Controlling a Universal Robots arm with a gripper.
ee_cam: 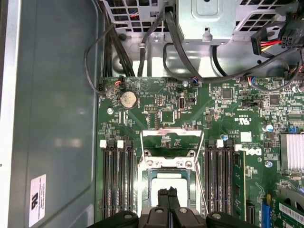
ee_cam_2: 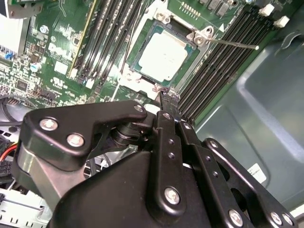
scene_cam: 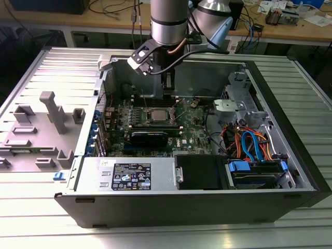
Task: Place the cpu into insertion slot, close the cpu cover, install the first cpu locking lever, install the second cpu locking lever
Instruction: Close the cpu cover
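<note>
Inside the open computer case point(scene_cam: 290, 155), the cpu point(ee_cam_2: 164, 54) sits in the insertion slot point(ee_cam_2: 138, 61) on the green motherboard point(ee_cam_2: 52, 47). Claw point(ee_cam_2: 166, 99) fingers are pressed together, tip just beside the slot's rim.

Ribbed aluminium tabletop point(scene_cam: 314, 88) across lower frame, wooden workbench point(scene_cam: 104, 23) along upper edge, loose cables point(scene_cam: 111, 9) on it, dark space beneath.

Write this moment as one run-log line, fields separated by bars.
chip seated, cover up | gripper at cover's edge | jaws together
</note>
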